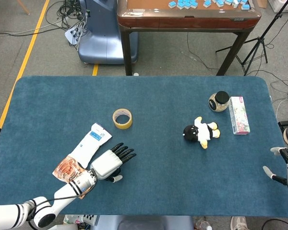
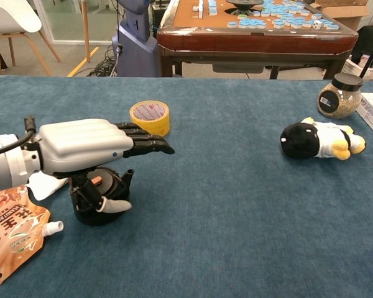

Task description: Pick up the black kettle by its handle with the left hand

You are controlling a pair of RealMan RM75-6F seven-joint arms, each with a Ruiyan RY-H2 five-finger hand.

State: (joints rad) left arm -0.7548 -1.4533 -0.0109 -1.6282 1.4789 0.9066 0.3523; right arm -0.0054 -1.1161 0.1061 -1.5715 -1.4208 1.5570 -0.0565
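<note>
The small black kettle sits on the blue cloth near the front left, its lid and handle largely covered in the chest view. My left hand hovers flat just above it with fingers stretched forward, and the thumb curls down against the kettle's front. From the head view, the left hand hides the kettle almost entirely. Nothing is gripped. Far off at the table's right edge, my right hand has its fingers apart and holds nothing.
An orange pouch and a white packet lie beside the kettle on its left. A yellow tape roll stands behind it. A penguin plush, a jar and a flowered box are at the right.
</note>
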